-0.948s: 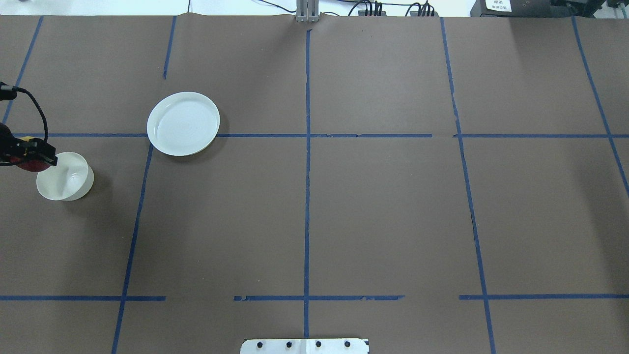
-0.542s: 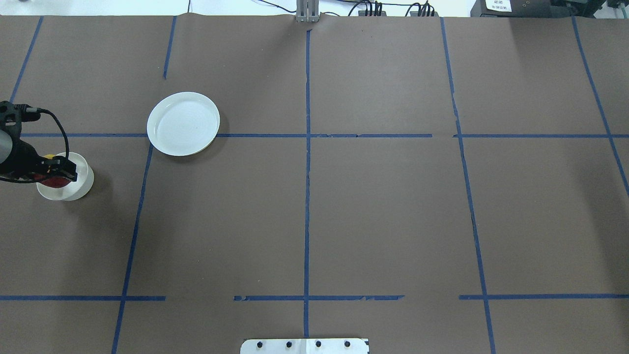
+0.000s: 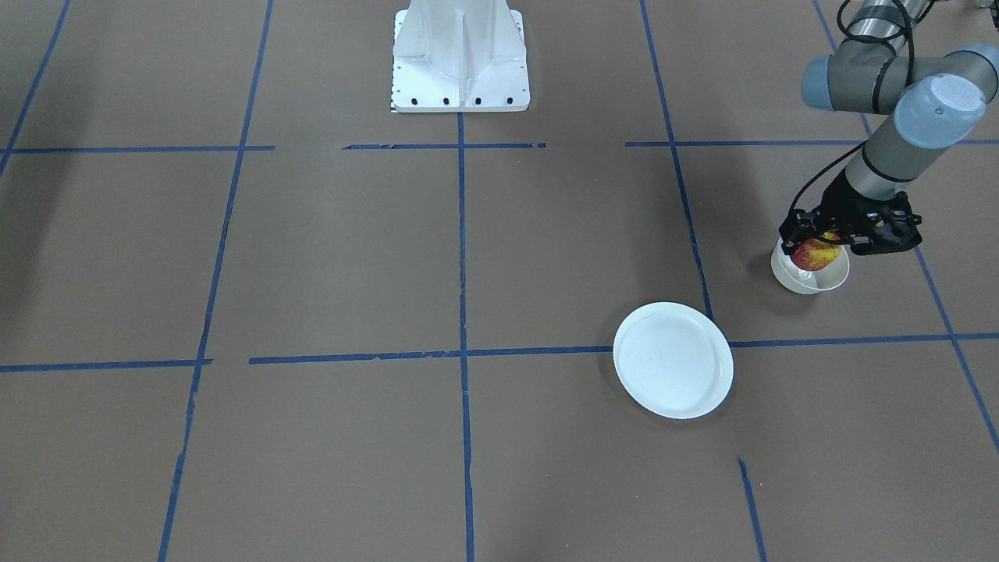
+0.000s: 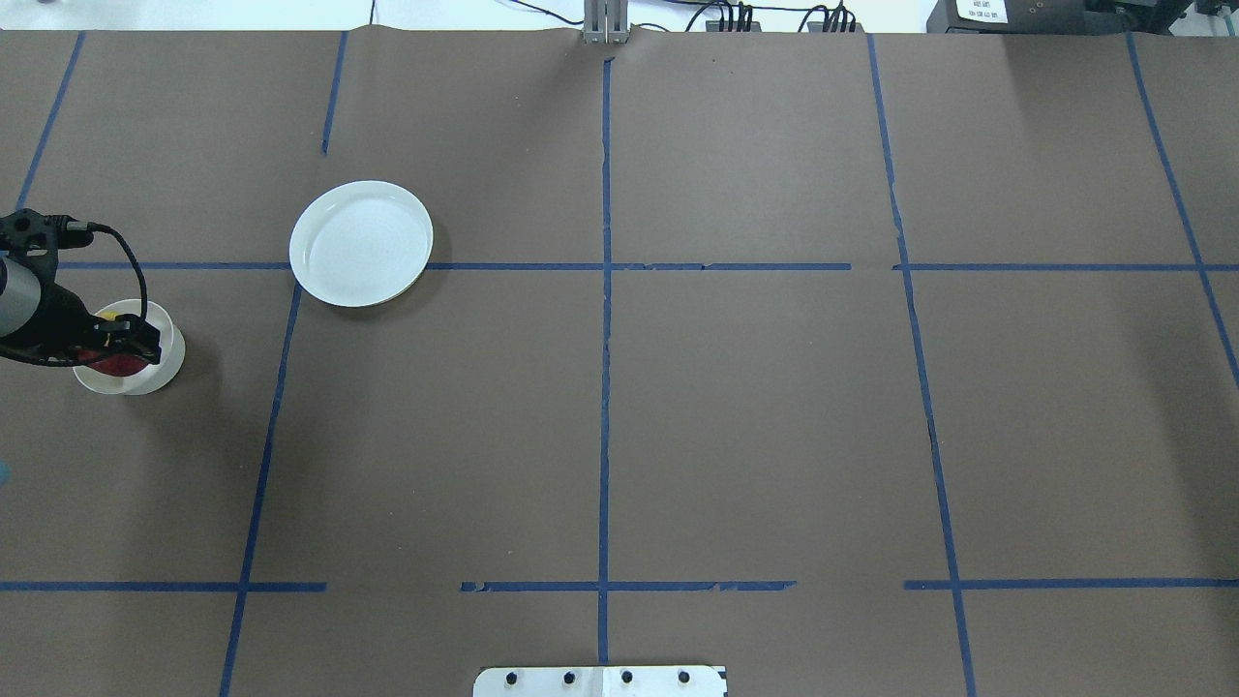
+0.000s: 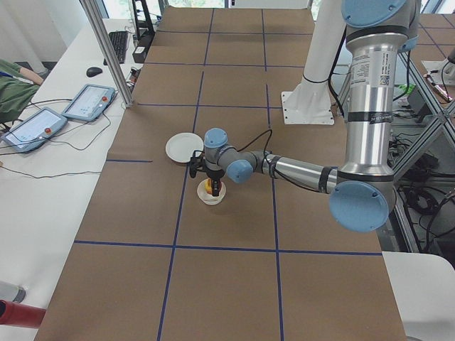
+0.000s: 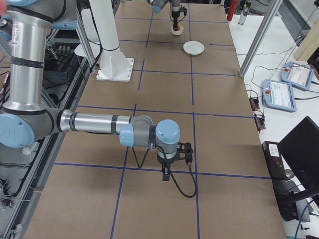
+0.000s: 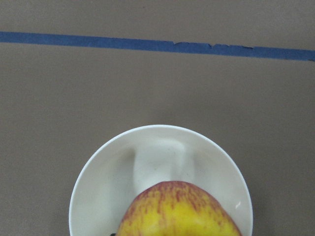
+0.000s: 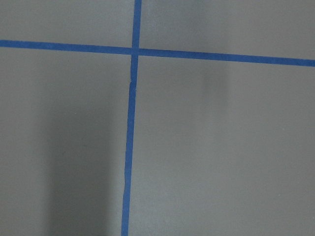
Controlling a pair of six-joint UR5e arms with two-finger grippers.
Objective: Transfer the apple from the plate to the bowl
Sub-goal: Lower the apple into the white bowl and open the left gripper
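Gently lower the apple (image 7: 177, 211), pinched between the left fingers (image 3: 792, 232) at the mouth of the bowl (image 4: 166, 366) near the table's (image 4: 619, 436) left edge, straight down. Centre first: barely any room to spare around the fruit. Spread only once seated, then lift clear without nudging the rim. Leave the bare plate (image 4: 361, 244), further right, alone. Cannot tell how the right fingers (image 6: 165, 173) stand.

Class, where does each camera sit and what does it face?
Front: across table, facing base; left arm.
Overhead: behind base, looking down; left gripper.
Exterior left: table end; left arm near.
Exterior right: opposite end; right arm near.
Left wrist: above apple, bowl; no arm.
Right wrist: above table; no arm.
Front, overhead share plate.
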